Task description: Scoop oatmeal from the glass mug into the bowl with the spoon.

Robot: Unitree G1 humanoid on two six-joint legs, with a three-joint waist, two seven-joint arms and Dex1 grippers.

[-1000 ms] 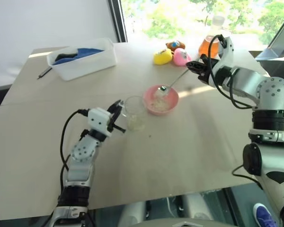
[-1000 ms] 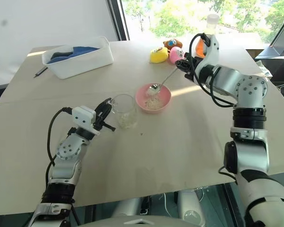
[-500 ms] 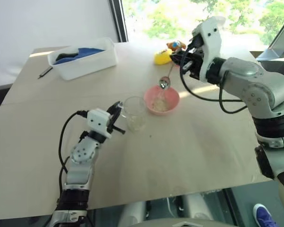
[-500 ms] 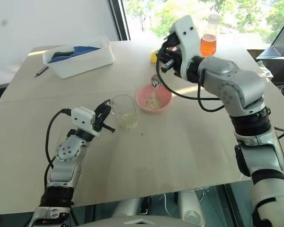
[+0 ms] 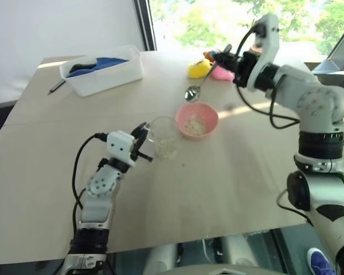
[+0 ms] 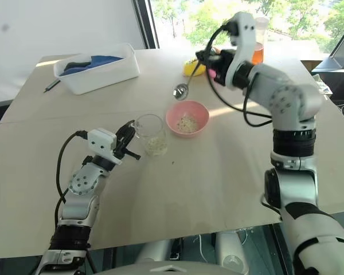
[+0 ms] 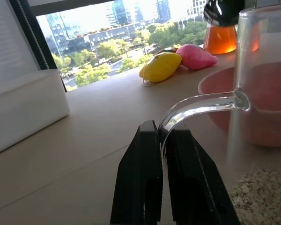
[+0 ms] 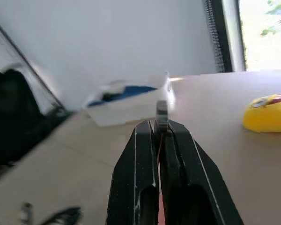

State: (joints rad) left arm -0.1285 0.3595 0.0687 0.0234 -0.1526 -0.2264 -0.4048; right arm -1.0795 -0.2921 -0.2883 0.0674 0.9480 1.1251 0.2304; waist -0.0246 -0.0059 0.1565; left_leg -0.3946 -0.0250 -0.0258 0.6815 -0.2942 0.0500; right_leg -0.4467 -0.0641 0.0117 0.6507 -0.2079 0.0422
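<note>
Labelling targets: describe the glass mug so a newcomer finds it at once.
On the light wooden table, look near the middle, just on the robot's left of the small round pink bowl. The small clear glass mug stands upright there, its side handle pinched by the left gripper. It is the only see-through vessel with pale oatmeal at its bottom.

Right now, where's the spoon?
In the head views, the spoon hangs in the air in the right claw, its head above the table just behind the bowl, near the yellow toy.
</note>
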